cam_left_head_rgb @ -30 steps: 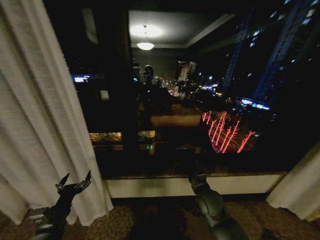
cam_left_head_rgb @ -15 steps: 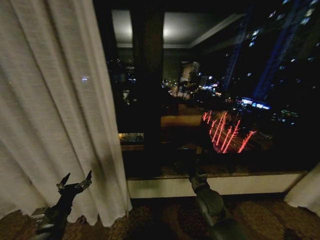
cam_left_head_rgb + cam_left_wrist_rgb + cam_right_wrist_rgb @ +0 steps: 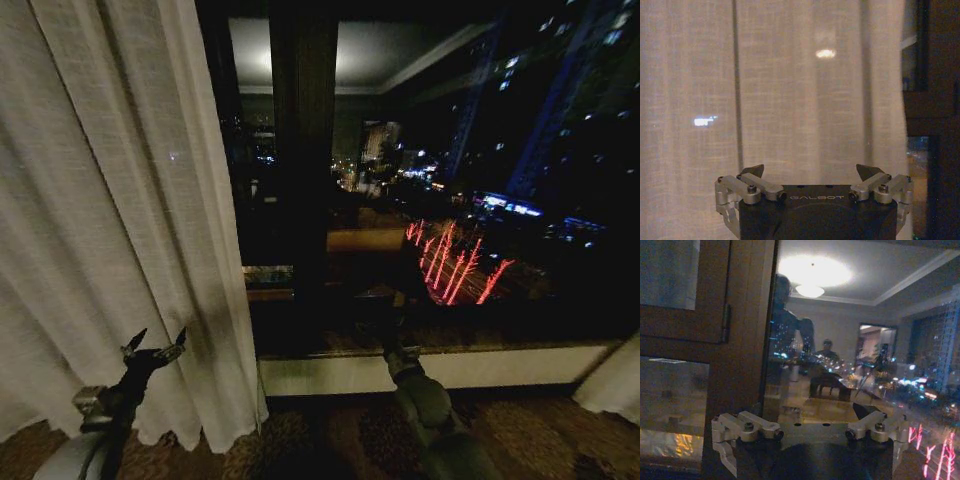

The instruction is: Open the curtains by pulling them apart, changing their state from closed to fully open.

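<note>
The left panel of the sheer off-white curtains point(image 3: 110, 220) hangs in pleats over the left part of the head view, its edge near the dark window post point(image 3: 300, 170). The right panel point(image 3: 615, 385) peeks in at the lower right corner. My left gripper point(image 3: 155, 345) is low in front of the left panel, open and holding nothing. The left wrist view shows this gripper point(image 3: 810, 171) spread wide, facing the woven fabric point(image 3: 790, 75) with a gap between them. My right gripper point(image 3: 807, 412) is open too, facing the window glass near the sill, and its arm point(image 3: 425, 410) rises from below.
Between the panels a dark window point(image 3: 450, 200) shows night city lights and the room's reflection. A pale sill point(image 3: 440, 368) runs below the glass. Patterned carpet point(image 3: 330, 440) covers the floor. A wooden window frame point(image 3: 740, 330) stands close before the right gripper.
The window frame and curtains have shifted in the head view, so the camera moved. The left panel now takes up more of the picture and the right panel less. Both grippers stay open.
</note>
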{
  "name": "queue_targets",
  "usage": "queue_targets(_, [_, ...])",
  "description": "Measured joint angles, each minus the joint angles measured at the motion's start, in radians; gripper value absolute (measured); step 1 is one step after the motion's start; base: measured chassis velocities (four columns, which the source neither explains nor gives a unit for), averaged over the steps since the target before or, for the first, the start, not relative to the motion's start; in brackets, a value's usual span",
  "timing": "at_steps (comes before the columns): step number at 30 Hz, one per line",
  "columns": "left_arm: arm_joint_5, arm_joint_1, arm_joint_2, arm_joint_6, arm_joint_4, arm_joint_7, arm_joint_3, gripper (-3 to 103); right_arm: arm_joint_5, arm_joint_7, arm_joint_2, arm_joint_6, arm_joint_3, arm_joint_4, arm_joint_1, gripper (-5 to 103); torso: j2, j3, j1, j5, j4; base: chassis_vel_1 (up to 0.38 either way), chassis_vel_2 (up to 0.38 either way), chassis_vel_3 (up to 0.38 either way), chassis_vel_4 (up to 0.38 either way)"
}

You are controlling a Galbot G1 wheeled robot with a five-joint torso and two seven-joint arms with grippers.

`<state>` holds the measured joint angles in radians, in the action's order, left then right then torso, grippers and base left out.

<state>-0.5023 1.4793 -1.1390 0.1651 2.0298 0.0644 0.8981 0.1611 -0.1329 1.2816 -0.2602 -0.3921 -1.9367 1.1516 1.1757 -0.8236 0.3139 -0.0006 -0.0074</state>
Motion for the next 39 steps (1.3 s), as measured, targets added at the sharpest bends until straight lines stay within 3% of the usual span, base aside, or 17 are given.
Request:
queue_targets(13, [-0.062, -0.204, 0.151, 0.034, -0.147, -0.036, -0.096, 100, -0.003, -0.002, 0.017, 0.002, -0.002, 0.04, -0.053, 100, 0.0, 0.0, 0.0, 0.0006, -0.0005, 0.0, 0.0, 0.0, 0.0])
queue_targets(22, [-0.068, -0.325, 0.174, 0.043, -0.237, -0.052, -0.2, 100, -0.004, -0.002, 0.015, 0.001, 0.0, 0.066, -0.08, 100, 0.0, 0.0, 0.0, 0.0007, -0.0005, 0.0, 0.0, 0.0, 0.0])
queue_targets(31, [-0.066, -0.439, 0.152, 0.065, -0.312, -0.075, -0.311, 101, -0.004, -0.004, 0.009, 0.0, -0.013, 0.081, -0.088, 100, 0.0, 0.0, 0.0, 0.0008, -0.0004, 0.0, 0.0, 0.0, 0.0])
queue_targets(33, [-0.066, -0.445, 0.145, 0.068, -0.316, -0.086, -0.316, 92, -0.005, -0.004, 0.011, 0.0, -0.014, 0.088, -0.092, 100, 0.0, 0.0, 0.0, 0.0008, -0.0003, 0.0, 0.0, 0.0, 0.0])
queue_targets(35, [-0.066, -0.445, 0.144, 0.069, -0.317, -0.09, -0.317, 92, -0.005, -0.004, 0.012, 0.0, -0.014, 0.09, -0.093, 100, 0.0, 0.0, 0.0, 0.0008, -0.0003, 0.0, 0.0, 0.0, 0.0])
queue_targets(39, [-0.066, -0.433, 0.145, 0.07, -0.318, -0.1, -0.304, 71, -0.005, -0.004, 0.018, 0.0, -0.009, 0.098, -0.096, 100, 0.0, 0.0, 0.0, 0.0007, -0.0001, 0.0, 0.0, 0.0, 0.0])
